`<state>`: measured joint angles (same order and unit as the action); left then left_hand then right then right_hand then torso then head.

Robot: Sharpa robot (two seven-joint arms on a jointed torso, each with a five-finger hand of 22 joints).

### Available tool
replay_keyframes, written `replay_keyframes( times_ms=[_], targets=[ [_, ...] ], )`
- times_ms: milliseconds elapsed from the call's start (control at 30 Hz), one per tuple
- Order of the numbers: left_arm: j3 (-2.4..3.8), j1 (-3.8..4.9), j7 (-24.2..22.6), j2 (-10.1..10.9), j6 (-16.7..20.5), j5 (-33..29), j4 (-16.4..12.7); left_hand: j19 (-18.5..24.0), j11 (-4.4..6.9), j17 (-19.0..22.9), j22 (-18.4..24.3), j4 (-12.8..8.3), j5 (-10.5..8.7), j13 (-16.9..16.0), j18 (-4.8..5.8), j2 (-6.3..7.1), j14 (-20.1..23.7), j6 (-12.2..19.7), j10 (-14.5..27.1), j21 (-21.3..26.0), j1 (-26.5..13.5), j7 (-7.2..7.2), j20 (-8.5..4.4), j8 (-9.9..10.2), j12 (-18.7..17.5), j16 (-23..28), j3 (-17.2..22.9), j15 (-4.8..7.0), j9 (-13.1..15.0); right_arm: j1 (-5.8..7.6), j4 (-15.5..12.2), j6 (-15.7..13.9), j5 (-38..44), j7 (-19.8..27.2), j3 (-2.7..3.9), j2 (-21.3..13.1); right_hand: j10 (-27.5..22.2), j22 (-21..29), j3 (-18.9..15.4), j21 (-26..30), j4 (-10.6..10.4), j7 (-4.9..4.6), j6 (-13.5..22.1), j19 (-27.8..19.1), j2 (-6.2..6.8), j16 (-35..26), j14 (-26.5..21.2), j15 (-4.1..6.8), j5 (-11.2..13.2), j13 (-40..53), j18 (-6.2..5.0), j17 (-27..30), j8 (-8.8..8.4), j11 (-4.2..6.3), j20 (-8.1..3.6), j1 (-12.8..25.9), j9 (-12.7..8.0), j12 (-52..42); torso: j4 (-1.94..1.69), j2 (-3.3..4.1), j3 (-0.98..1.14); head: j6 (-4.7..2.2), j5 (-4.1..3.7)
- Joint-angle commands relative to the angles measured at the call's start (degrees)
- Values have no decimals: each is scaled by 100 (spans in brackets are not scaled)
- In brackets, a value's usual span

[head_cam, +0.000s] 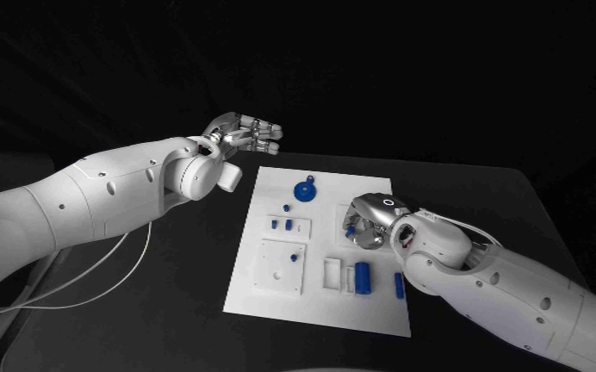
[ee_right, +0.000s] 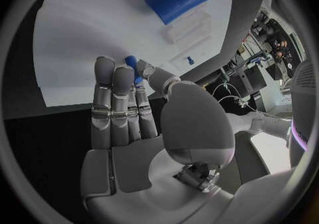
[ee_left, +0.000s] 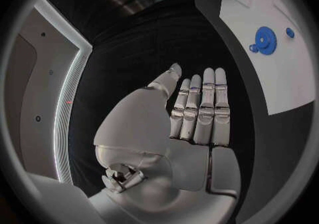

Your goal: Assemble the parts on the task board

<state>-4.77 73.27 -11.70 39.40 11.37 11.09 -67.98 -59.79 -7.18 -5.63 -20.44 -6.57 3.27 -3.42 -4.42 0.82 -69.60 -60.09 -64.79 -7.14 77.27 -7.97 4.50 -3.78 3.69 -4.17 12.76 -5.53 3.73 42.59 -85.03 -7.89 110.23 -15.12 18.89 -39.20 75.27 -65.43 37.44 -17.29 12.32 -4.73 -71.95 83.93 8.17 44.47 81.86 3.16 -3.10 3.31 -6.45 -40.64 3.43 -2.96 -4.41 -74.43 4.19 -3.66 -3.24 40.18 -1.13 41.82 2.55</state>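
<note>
So the white task board (head_cam: 325, 303) sat in the middle of the black table (head_cam: 162, 320), and most of the action was on the right side. The right hand (head_cam: 369, 221) was down over the board's right half, around mid-length, and in the right wrist view you could see a small blue part (ee_right: 131, 64) pinched at its fingertips (ee_right: 114, 77), just above the white surface. The left hand (head_cam: 245, 135) was nowhere near the work: it hung over the bare table just off the board's far left corner, fingers straight and side by side, holding nothing at all. Parts were scattered around the board: a blue gear (head_cam: 304, 189) near the far edge, a couple of little blue pegs (head_cam: 286, 221) on the left side around mid-length, a white square block (head_cam: 282, 266) with a blue bit on it toward the near left corner, and a blue cylinder (head_cam: 363, 277) lying next to a white frame (head_cam: 332, 274) closer to the near edge. One more thin blue pin (head_cam: 399, 286) lay by the right edge, right beside the right arm.
</note>
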Motion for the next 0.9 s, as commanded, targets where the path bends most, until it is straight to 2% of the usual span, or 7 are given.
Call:
replay_keyframes(
  times_ms=[33, 267, 567, 700, 833, 900],
  targets=[
    [4, 3, -35, -8, -84, -46, -12, 4, 8, -8, 5, -5, 16, 3, 60, 2, 22, 34, 12, 11, -73, -7, 9, 7, -26, 21, -29, -9, 2, -17, -35, -224, 79, 28, -7, 14, 202, -28, 25, -33, -6, 9, -60, 144, -108, -29, 0, 50, 32, 25, -67, -14, 22, 137, -60, -47, 10, -4, -2, -2, 0, 7, 3],
    [4, 2, -41, -17, -90, -50, 8, -5, 9, -9, 34, 1, 15, 3, 60, -3, 23, 34, 10, 19, -67, -6, 9, 7, -25, 22, -31, -9, 3, -21, -177, -378, 96, 25, 1, -26, 258, -73, 25, -33, -23, 27, -115, 163, -115, -36, 39, 67, 34, 26, -48, -50, 27, 153, -84, -93, 14, -7, 1, -5, -1, 12, 23],
    [4, 1, -32, -71, -92, -76, 122, -7, 9, -10, 41, 3, 15, 3, 60, -5, 24, 34, 10, 20, -66, -6, 9, 7, -25, 22, -31, -9, 3, 29, -551, -399, -4, 9, 139, -119, 281, -91, 24, -21, -38, 33, -139, 172, -101, -50, 51, 74, 34, 26, -41, -73, 27, 161, -91, -86, 18, -5, 1, -18, -2, -14, 58],
    [3, -5, -29, -114, -101, -82, 182, -7, 9, -10, 41, 3, 15, 3, 60, -5, 24, 34, 10, 20, -66, -6, 9, 7, -25, 22, -31, -9, 3, 75, -714, -423, -29, 23, 174, -114, 287, -97, 22, -17, -39, 35, -147, 175, -100, -56, 53, 75, 34, 25, -39, -80, 28, 163, -93, -88, 19, -5, 5, -28, -5, -29, 85],
    [3, -17, -28, -174, -107, -91, 263, -7, 9, -10, 41, 3, 15, 3, 60, -5, 24, 34, 10, 20, -66, -6, 9, 7, -25, 22, -31, -9, 3, 93, -811, -487, 30, 82, 180, -22, 290, -102, 23, -13, -36, 35, -148, 176, -94, -61, 56, 77, 34, 25, -39, -86, 27, 163, -95, -88, 18, -4, 7, -47, -13, -42, 129],
    [2, -28, -32, -212, -111, -96, 310, -7, 9, -10, 41, 3, 15, 3, 60, -5, 24, 34, 10, 20, -66, -6, 9, 7, -25, 22, -31, -9, 3, 98, -842, -543, 55, 126, 149, 67, 291, -104, 25, -12, -36, 36, -150, 177, -94, -63, 56, 77, 34, 25, -38, -87, 27, 164, -95, -88, 19, -3, 10, -66, -17, -40, 157]
  ],
)
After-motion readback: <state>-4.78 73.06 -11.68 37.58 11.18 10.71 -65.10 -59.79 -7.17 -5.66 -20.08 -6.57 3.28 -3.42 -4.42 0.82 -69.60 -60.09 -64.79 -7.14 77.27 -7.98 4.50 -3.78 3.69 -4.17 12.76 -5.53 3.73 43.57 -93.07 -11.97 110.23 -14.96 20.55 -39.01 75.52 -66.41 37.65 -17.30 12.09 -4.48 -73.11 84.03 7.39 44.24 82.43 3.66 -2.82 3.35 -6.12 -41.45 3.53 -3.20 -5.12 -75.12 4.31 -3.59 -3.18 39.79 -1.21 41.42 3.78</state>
